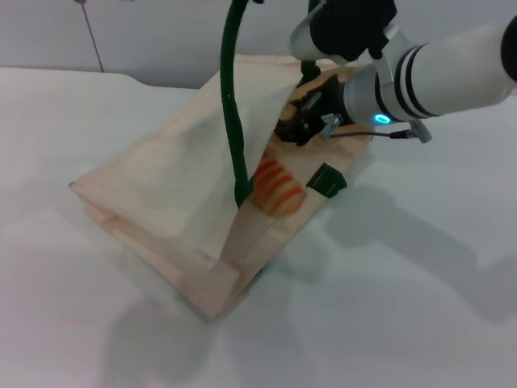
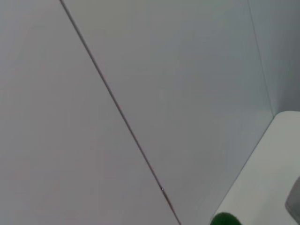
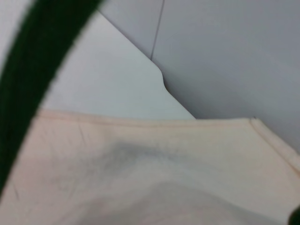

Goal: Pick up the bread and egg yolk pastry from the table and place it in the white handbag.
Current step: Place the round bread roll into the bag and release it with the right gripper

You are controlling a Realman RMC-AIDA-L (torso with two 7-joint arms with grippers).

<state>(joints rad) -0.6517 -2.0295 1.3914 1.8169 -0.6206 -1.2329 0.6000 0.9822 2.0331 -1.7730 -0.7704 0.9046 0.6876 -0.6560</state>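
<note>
The white handbag [image 1: 186, 202] lies on the table with its mouth facing my right arm. One dark green handle [image 1: 232, 97] is pulled straight up out of the top of the head view; its other handle [image 1: 325, 179] lies at the mouth. The bread [image 1: 279, 187], tan with orange stripes, rests just inside the mouth. My right gripper [image 1: 297, 120] reaches into the opening above the bread. The egg yolk pastry cannot be made out. The right wrist view shows the handbag's fabric [image 3: 140, 178] and the handle [image 3: 37, 61] close up. A bit of green handle [image 2: 226, 219] shows in the left wrist view.
The white table [image 1: 420, 307] spreads around the bag, with a grey wall [image 1: 145, 32] behind its far edge. The right arm's white forearm [image 1: 452, 69] hangs over the table to the right of the bag.
</note>
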